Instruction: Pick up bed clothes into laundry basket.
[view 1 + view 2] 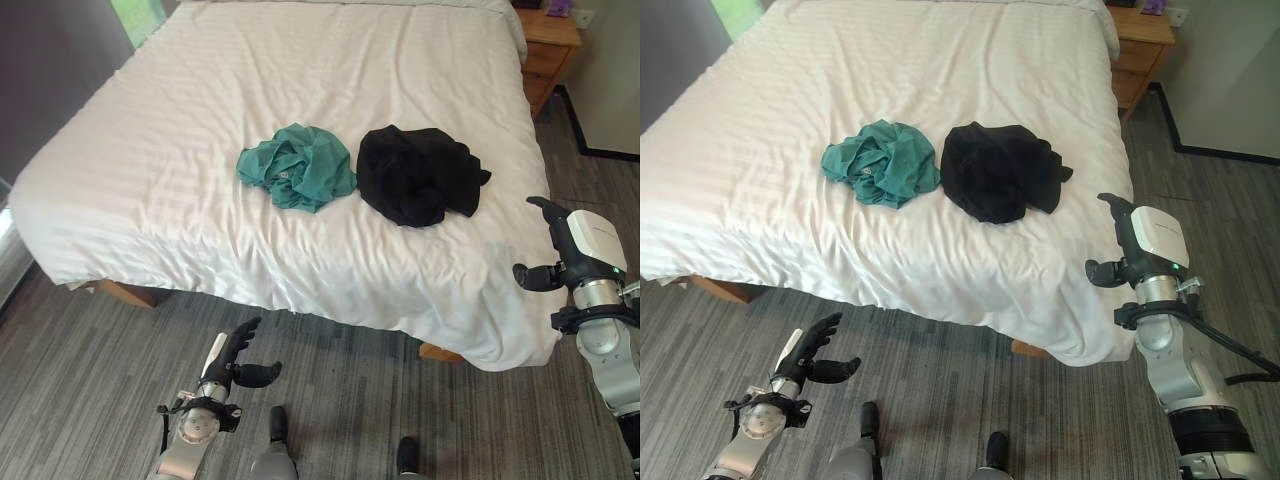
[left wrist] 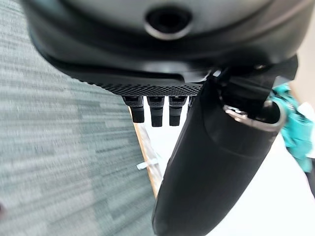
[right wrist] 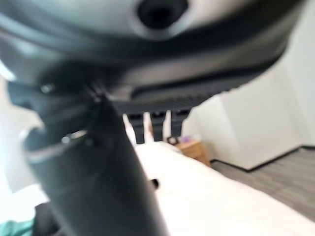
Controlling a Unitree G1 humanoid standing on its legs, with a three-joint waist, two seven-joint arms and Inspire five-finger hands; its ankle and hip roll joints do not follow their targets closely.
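My right hand (image 1: pixel 560 262) hangs just off the bed's near right corner, fingers relaxed and straight, thumb out, holding nothing; in its own wrist view the fingers (image 3: pixel 157 123) point out over the white sheet with nothing between them. From that hand the black garment (image 1: pixel 418 174) lies up the bed (image 1: pixel 180 150) and toward its middle, a rumpled heap whose long axis runs roughly across the bed, with a loose flap reaching toward the right edge. Touching it or just beside it, on the side away from my right hand, sits the teal garment (image 1: pixel 298 165), bunched into a rounder clump with no clear long axis. My left hand (image 1: pixel 236 360) hovers over the grey floor below the bed's near edge, also open and empty, well apart from both garments. I judge the right hand nearer to the black garment, so that is the natural first reach, and the move turns on going forward and inward over the bed's corner. A wooden nightstand (image 1: pixel 548 45) stands beyond the bed's far right corner. I can read no label or writing on either garment.
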